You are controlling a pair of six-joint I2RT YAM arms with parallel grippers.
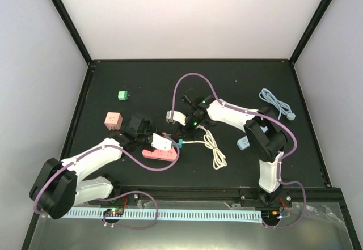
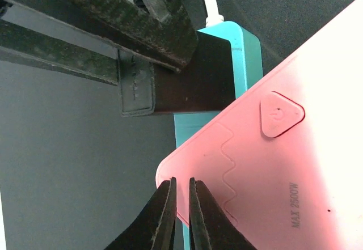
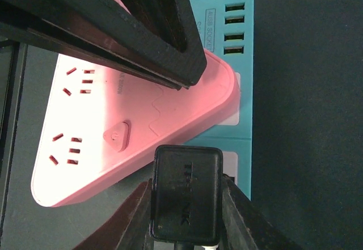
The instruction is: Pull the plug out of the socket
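2 grippers operating | right gripper (image 3: 186, 227) pinching black plug (image 3: 186, 185) at teal socket (image 3: 243, 51), lower centre | left gripper (image 2: 181, 203) jaws pressing together over pink strip (image 2: 317, 176).

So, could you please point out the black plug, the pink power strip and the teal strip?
black plug (image 3: 185, 193): right wrist view, its top face.
pink power strip (image 3: 96, 117): right wrist view, socket face.
teal strip (image 3: 233, 28): right wrist view, USB end.

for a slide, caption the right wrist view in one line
Right gripper clamps the black plug beside the teal power strip, pink power strip lying across it.
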